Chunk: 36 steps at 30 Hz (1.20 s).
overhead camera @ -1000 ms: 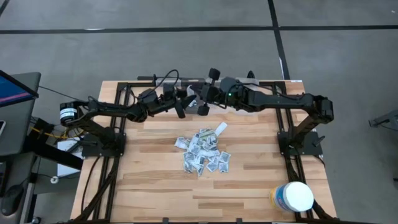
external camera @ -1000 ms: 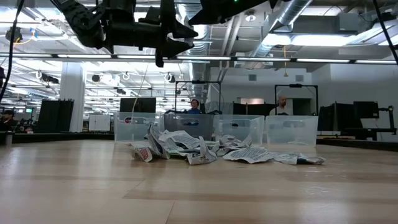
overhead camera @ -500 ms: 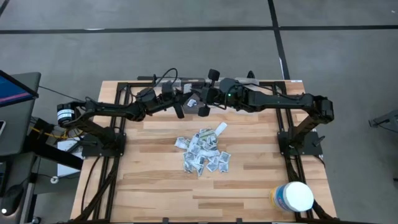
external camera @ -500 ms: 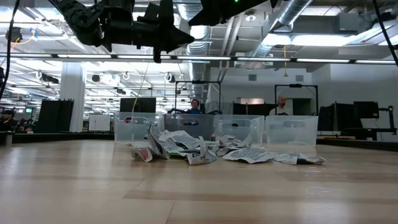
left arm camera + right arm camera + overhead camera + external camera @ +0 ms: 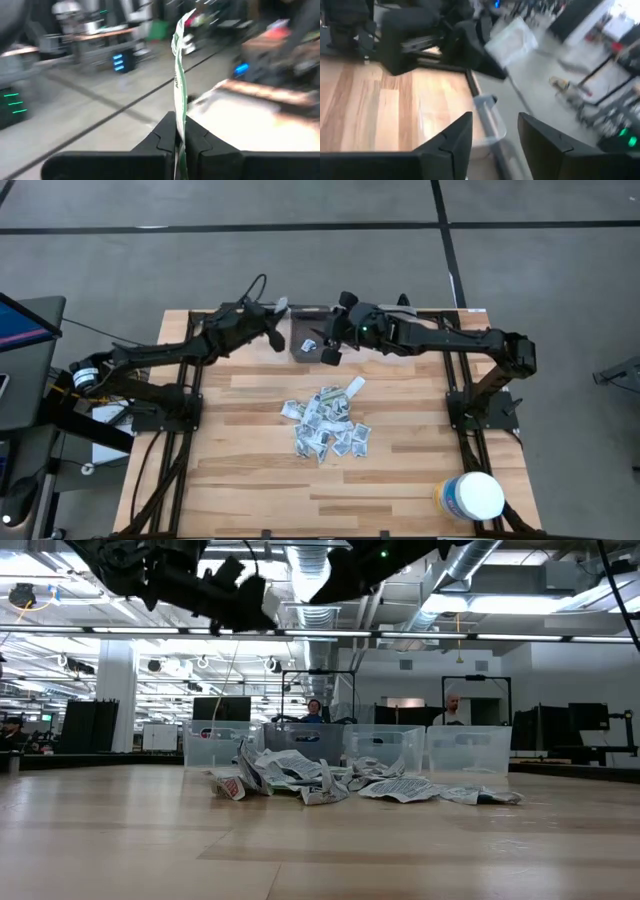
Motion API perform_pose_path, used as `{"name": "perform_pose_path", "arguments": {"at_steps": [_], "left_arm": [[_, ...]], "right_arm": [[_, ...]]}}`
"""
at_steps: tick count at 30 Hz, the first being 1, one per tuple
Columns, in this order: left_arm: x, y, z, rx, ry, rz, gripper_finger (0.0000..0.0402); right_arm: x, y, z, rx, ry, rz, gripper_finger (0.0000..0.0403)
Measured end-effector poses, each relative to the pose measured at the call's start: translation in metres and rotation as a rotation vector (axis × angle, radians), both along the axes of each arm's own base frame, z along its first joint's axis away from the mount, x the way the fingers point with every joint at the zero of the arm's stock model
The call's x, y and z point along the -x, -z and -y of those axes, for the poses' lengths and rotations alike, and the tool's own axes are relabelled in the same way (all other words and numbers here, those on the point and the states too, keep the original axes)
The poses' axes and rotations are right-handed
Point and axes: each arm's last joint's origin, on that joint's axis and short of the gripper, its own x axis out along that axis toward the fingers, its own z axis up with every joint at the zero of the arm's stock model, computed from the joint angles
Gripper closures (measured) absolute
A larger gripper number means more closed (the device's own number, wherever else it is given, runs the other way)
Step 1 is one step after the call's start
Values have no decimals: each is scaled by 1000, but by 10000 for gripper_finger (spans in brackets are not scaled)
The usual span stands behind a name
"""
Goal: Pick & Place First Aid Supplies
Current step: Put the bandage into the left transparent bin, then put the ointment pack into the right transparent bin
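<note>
One packet [image 5: 178,65], a flat, roughly square pale one with green print, stands upright out of the left gripper [image 5: 176,132], whose jaws are pinched fully together on its lower end. That gripper hangs in the air over the table's [image 5: 400,470] far edge, left of the middle. The right gripper [image 5: 495,145] hovers just beside it over the same edge, jaws partly apart with nothing between them.

The step in hand looks like the carry: one supply is lifted clear and not yet set down. The next move probably calls for swinging the packet over one of the bins [image 5: 300,745] on the far edge and letting go while it hangs straight, since it is thin and floppy and could catch on a wall. The empty right gripper could go down to the pile [image 5: 326,425] for another.

Counts:
- Packets in a gripper: one.
- Packets in the pile at the table's middle: roughly fifteen, overlapping too much for an exact count.
- Clear bins: three in the low view, plus one dark grey bin.
- Tub [image 5: 472,495]: one, at the near right corner.
- Arms: two.
</note>
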Motion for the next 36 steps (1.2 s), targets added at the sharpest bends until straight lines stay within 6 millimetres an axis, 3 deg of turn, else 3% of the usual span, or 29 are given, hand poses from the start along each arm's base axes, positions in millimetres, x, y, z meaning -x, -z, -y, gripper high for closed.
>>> {"name": "perform_pose_path", "arguments": {"at_steps": [3, 8, 14, 36], "left_arm": [[5, 10, -13, 20, -96, -60, 388], [8, 45, -30, 153, -162, -117, 390], [6, 74, -37, 274, -164, -153, 386], [4, 76, -35, 281, -159, -155, 313]], "right_arm": [[3, 6, 4, -71, 36, -32, 243], [8, 13, 9, -142, 78, -83, 248], [10, 17, 10, -156, 87, -120, 263], [14, 24, 7, -214, 55, -195, 275]]}}
